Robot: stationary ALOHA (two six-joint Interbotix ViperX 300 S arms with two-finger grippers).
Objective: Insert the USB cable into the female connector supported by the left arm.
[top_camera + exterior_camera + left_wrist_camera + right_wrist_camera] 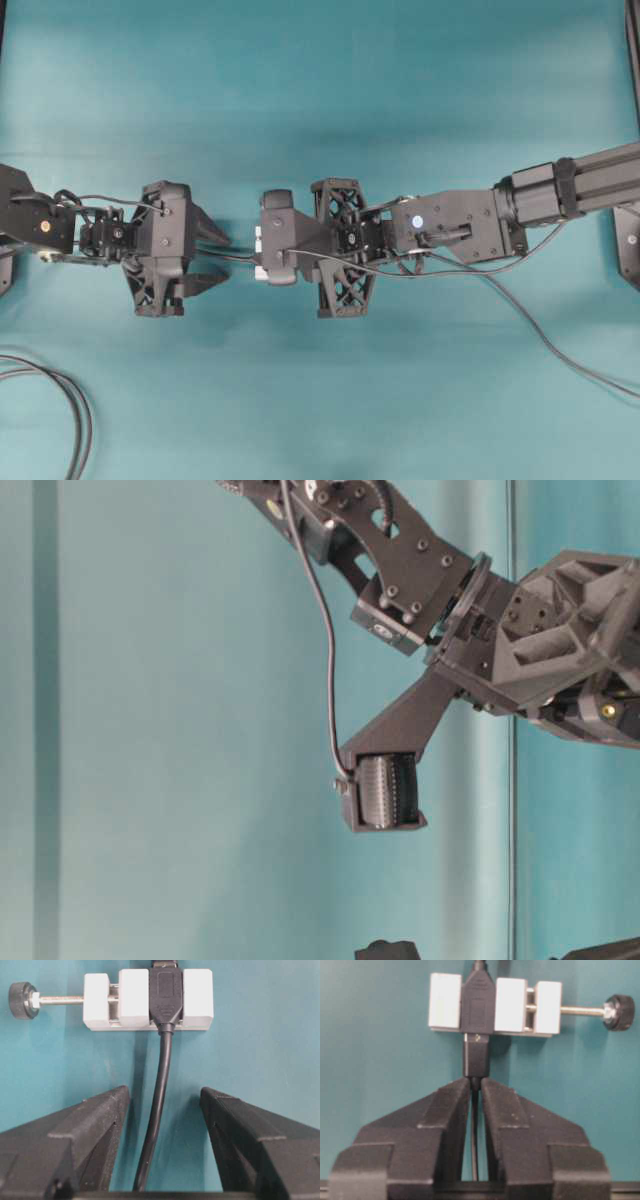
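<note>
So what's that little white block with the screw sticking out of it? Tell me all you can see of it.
The female connector is a small white clamp of three blocky segments on the teal table, with a black socket body gripped in its middle. A thin metal screw ends in a dark knurled knob. Its black cable trails out between the left gripper's spread fingers, which stand clear of it. On the opposite side, the USB cable's dark plug sits against the socket, the right gripper closed just behind it.

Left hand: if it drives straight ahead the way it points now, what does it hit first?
Probably the female connector. In the left wrist view it sits dead ahead of the open left hand, with its black cable running back between the fingers. Depth to the block is unclear.
</note>
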